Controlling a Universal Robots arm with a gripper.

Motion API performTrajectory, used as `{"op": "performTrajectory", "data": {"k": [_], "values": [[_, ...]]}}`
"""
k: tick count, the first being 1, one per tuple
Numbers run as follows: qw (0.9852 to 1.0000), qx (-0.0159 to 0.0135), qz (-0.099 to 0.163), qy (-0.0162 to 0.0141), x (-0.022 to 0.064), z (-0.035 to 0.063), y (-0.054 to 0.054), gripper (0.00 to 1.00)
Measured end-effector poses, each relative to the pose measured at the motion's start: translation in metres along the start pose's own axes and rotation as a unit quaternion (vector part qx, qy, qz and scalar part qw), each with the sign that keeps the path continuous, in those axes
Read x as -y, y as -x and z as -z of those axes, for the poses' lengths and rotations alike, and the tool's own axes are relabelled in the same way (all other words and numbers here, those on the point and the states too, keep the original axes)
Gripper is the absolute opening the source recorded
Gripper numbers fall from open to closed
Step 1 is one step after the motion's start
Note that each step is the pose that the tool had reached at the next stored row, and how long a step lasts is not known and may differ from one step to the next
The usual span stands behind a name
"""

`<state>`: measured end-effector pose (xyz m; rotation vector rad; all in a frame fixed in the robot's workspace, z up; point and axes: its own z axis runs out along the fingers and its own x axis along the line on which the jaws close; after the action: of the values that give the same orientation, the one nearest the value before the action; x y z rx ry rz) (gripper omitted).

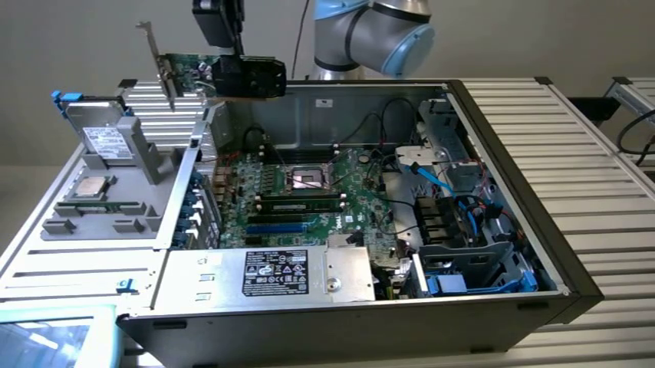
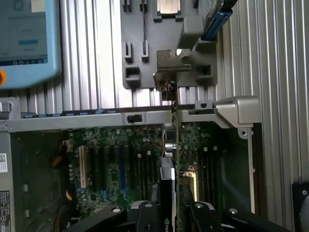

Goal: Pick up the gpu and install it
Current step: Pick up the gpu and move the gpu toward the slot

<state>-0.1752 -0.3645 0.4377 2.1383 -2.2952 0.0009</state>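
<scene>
The gpu (image 1: 189, 71), a green card with a silver end bracket, hangs in the air above the back corner of the open computer case (image 1: 511, 176), on the exterior view's left. My gripper (image 1: 245, 77) is shut on it at the black heatsink side. In the wrist view the gpu (image 2: 176, 140) appears edge-on, bracket end farthest from the camera, held between the fingers (image 2: 200, 212) of my gripper (image 2: 176, 215). Below it lies the green motherboard (image 1: 297, 192) with its long expansion slots (image 2: 120, 164). The card is well clear of the board.
A grey parts tray (image 1: 61, 226) at the exterior view's left holds a processor (image 1: 94, 185), a memory stick (image 1: 97, 207) and a silver drive box (image 1: 103, 138). A power supply (image 1: 276, 272) and blue cables (image 1: 465, 215) sit inside the case. A blue-edged tablet (image 2: 24, 38) lies in front of the tray.
</scene>
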Motion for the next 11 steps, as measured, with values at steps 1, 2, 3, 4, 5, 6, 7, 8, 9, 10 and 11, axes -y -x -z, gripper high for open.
{"op": "performTrajectory", "data": {"k": [1,2,3,4,5,6,7,8,9,10,11], "values": [[1.0,0.0003,0.0,0.0,0.0047,0.0,0.0,0.27],[1.0,0.0006,0.0,0.0,0.0091,0.0,0.0,0.27],[1.0,0.0009,0.0,0.0001,0.0141,0.0001,0.0,0.27],[1.0,0.0011,0.0,0.0001,0.0186,0.0001,0.0,0.27],[1.0,0.0014,0.0,0.0001,0.0231,0.0001,0.0,0.27],[1.0,0.0017,0.0,0.0001,0.0277,0.0001,0.0,0.27],[1.0,0.002,0.0,0.0002,0.0322,0.0001,0.0,0.27],[1.0,0.0023,0.0,0.0002,0.0367,0.0001,0.001,0.27],[1.0,0.0026,0.0,0.0002,0.0412,0.0002,0.001,0.27],[1.0,0.0028,0.0,0.0002,0.0457,0.0002,0.001,0.27],[1.0,0.0032,0.0,0.0002,0.0502,0.0001,0.001,0.27]]}}
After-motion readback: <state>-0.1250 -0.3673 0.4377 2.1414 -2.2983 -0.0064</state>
